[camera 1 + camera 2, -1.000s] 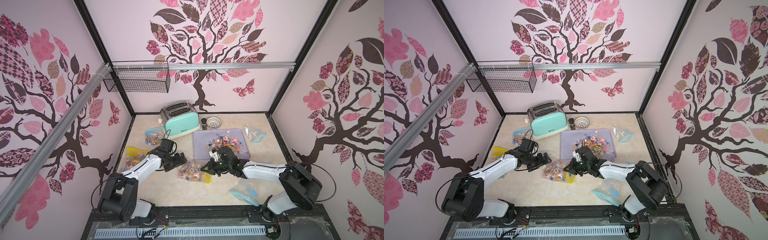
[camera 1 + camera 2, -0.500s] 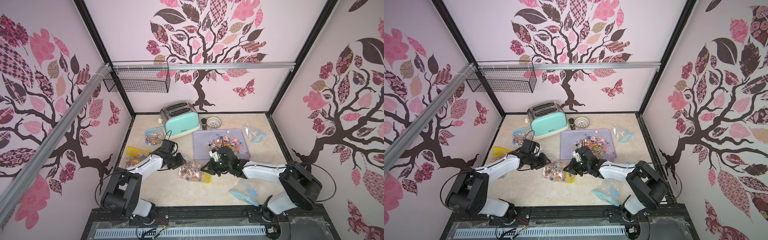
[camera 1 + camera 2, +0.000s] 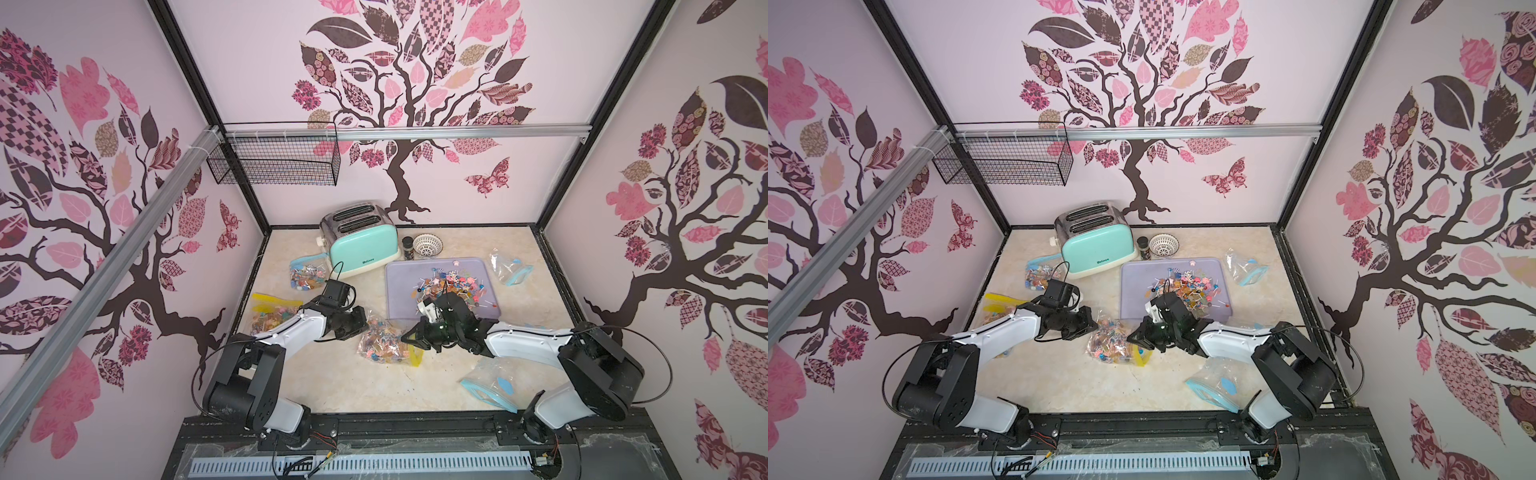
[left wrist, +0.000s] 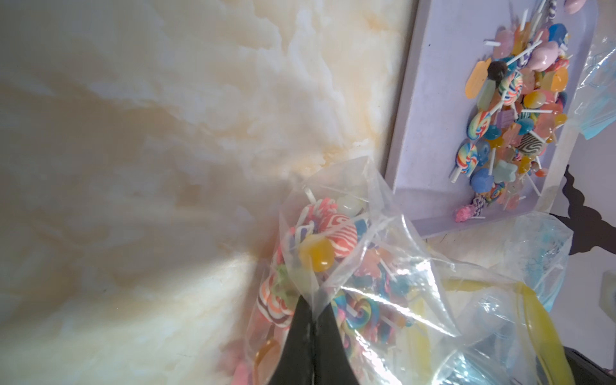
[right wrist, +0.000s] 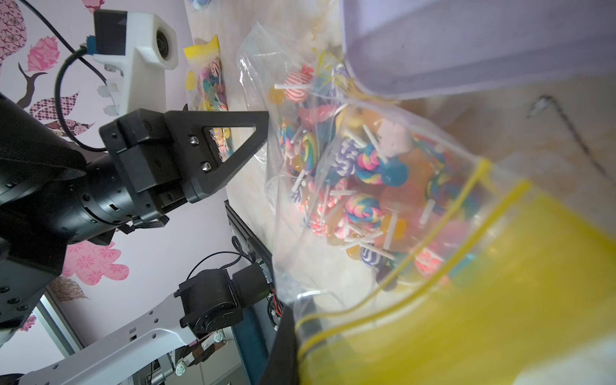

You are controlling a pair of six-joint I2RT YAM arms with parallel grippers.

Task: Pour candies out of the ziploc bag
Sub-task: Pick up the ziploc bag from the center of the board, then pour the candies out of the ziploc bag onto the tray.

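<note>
Ziploc bag point(image 3: 384, 348) of candies point(image 4: 316, 253), on surface point(image 3: 332, 382): left fingers point(image 4: 296, 343) pinch its clear corner; right fingers point(image 5: 281, 353) pinch its yellow zip edge.

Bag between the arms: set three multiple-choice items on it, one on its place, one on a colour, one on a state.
1. The bag lies:
A) on the table beside the tray
B) on the tray
C) lifted clear in the air

2. Its zip strip is:
A) blue
B) red
C) yellow

3. The left fingers are:
A) wide open above it
B) shut on its plastic
C) out of every view

Key:
1 A, both top views show it on bare marble, short of the tray's rim.
2 C, the right wrist view shows the strip yellow.
3 B, the left wrist view shows them pinched together on a fold of film.
</note>
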